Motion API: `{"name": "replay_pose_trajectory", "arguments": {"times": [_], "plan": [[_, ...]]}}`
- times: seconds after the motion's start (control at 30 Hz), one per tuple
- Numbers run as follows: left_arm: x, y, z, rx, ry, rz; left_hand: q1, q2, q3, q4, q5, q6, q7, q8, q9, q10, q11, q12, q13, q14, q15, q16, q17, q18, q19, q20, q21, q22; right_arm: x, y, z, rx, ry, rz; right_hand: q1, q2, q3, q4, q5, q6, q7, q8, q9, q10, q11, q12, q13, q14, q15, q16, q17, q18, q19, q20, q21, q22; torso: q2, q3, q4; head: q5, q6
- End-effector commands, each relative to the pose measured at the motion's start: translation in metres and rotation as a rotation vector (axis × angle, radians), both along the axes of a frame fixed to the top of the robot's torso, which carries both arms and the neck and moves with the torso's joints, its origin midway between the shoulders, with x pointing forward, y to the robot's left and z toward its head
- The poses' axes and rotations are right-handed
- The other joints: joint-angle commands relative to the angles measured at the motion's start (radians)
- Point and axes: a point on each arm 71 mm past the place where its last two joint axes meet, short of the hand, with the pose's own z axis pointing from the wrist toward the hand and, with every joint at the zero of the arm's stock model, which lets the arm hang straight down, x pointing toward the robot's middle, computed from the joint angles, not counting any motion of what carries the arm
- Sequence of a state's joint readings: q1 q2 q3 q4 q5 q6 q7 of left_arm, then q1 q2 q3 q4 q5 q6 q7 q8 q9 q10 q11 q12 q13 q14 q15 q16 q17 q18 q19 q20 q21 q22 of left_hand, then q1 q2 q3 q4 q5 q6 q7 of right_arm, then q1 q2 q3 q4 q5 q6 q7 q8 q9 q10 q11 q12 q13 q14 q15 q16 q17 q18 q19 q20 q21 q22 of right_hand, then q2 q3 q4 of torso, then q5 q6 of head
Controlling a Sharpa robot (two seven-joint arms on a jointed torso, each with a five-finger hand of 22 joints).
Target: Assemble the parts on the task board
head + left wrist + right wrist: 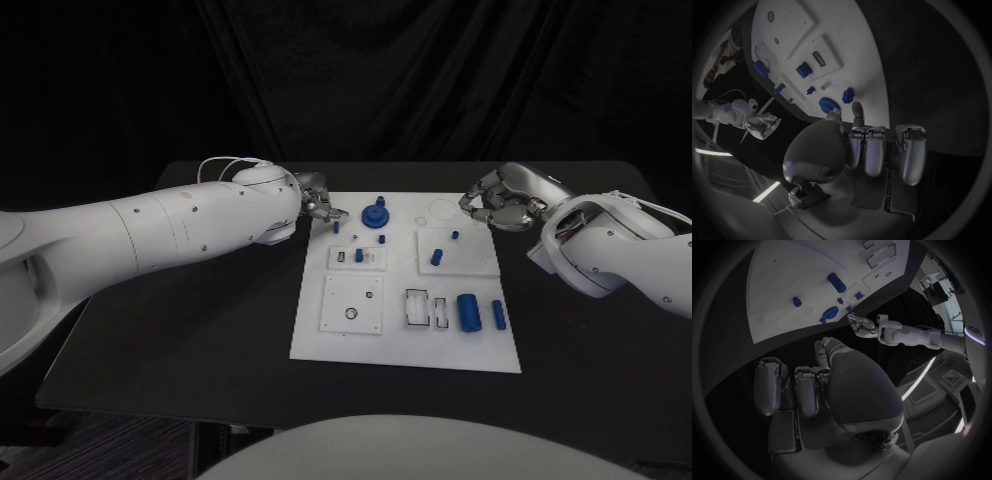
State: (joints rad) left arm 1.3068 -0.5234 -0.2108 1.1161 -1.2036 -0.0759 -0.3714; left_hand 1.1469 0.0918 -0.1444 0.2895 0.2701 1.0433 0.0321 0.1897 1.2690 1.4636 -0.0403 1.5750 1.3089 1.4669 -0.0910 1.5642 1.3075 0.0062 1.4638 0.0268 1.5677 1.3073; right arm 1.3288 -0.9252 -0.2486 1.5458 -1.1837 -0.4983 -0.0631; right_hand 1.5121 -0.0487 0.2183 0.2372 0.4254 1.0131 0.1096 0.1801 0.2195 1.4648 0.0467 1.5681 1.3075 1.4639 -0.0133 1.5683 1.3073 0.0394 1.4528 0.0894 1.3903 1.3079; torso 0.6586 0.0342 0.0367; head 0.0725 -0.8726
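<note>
Parts (469, 310), small and blue, lie on the white task board (407, 345) mid-surface, one of them close to the left hand's fingers: the left hand (320, 207) at its far left corner and the right hand (498, 207) at its far right corner, both curled on nothing.

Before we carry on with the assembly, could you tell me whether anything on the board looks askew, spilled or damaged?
Nothing stands out. The task board lies flat on the table, its blue parts lie on it, and the left hand and right hand hover at its far corners.
</note>
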Motion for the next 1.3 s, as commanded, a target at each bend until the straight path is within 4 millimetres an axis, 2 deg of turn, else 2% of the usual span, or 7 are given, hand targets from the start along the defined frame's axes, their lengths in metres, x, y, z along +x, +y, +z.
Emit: {"name": "replay_pose_trajectory", "arguments": {"times": [0.03, 0.43, 0.73, 1.3], "plan": [[-0.0014, -0.0025, -0.0026, -0.004, 0.019, -0.017, 0.000, 0.008, -0.006, 0.002, 0.005, -0.008, -0.003, 0.005, 0.002, 0.107, 0.001, -0.004, 0.262, 0.104, 0.002, 0.007, 0.263, -0.006, 0.107, 0.000, 0.003, 0.264, -0.0002, -0.0003, -0.0008, -0.001, 0.002, -0.004, 0.004, 0.007, 0.004, 0.000, 0.003, 0.007, 0.002, 0.004, 0.001, 0.106, -0.008, 0.003, 0.263, 0.107, -0.008, 0.003, 0.263, 0.010, 0.003, 0.001, -0.001, 0.198, -0.001, 0.0001, -0.0002, 0.002, 0.000], [-0.0027, -0.0047, -0.0044, -0.001, 0.027, -0.020, 0.002, 0.010, -0.004, 0.000, 0.008, -0.007, -0.003, 0.006, 0.003, 0.107, 0.001, -0.004, 0.262, 0.104, 0.003, 0.007, 0.263, -0.006, 0.107, 0.000, 0.003, 0.264, -0.0001, -0.0003, -0.0009, -0.001, 0.003, -0.004, 0.004, 0.007, 0.004, 0.000, 0.003, 0.007, 0.002, 0.004, 0.001, 0.106, -0.008, 0.003, 0.263, 0.107, -0.008, 0.003, 0.263, 0.010, 0.003, 0.001, -0.001, 0.198, 0.000, 0.0002, -0.0006, 0.002, 0.000], [-0.0028, -0.0053, -0.0063, 0.004, 0.037, -0.021, 0.017, 0.013, 0.001, -0.004, 0.030, -0.008, -0.004, 0.004, 0.007, 0.107, 0.001, -0.004, 0.262, 0.104, 0.003, 0.007, 0.263, -0.006, 0.107, 0.001, 0.003, 0.264, -0.0001, 0.0001, -0.0011, -0.002, 0.005, -0.002, 0.004, 0.007, 0.004, 0.000, 0.003, 0.007, 0.002, 0.004, 0.001, 0.106, -0.008, 0.003, 0.263, 0.107, -0.008, 0.003, 0.263, 0.010, 0.003, 0.001, -0.001, 0.198, -0.001, 0.0002, 0.0005, 0.000, 0.000], [-0.0038, -0.0065, -0.0100, 0.014, 0.056, -0.024, 0.026, 0.013, 0.004, -0.004, 0.044, -0.010, -0.004, 0.002, 0.009, 0.107, 0.001, -0.004, 0.262, 0.104, 0.003, 0.007, 0.263, -0.006, 0.107, 0.001, 0.003, 0.264, 0.0001, 0.0004, -0.0015, -0.004, 0.009, -0.002, 0.004, 0.007, 0.006, -0.001, 0.004, 0.006, 0.002, 0.004, 0.001, 0.106, -0.008, 0.003, 0.263, 0.107, -0.008, 0.003, 0.263, 0.011, 0.002, 0.000, -0.002, 0.197, -0.001, 0.0011, 0.0002, 0.001, 0.000]]}}
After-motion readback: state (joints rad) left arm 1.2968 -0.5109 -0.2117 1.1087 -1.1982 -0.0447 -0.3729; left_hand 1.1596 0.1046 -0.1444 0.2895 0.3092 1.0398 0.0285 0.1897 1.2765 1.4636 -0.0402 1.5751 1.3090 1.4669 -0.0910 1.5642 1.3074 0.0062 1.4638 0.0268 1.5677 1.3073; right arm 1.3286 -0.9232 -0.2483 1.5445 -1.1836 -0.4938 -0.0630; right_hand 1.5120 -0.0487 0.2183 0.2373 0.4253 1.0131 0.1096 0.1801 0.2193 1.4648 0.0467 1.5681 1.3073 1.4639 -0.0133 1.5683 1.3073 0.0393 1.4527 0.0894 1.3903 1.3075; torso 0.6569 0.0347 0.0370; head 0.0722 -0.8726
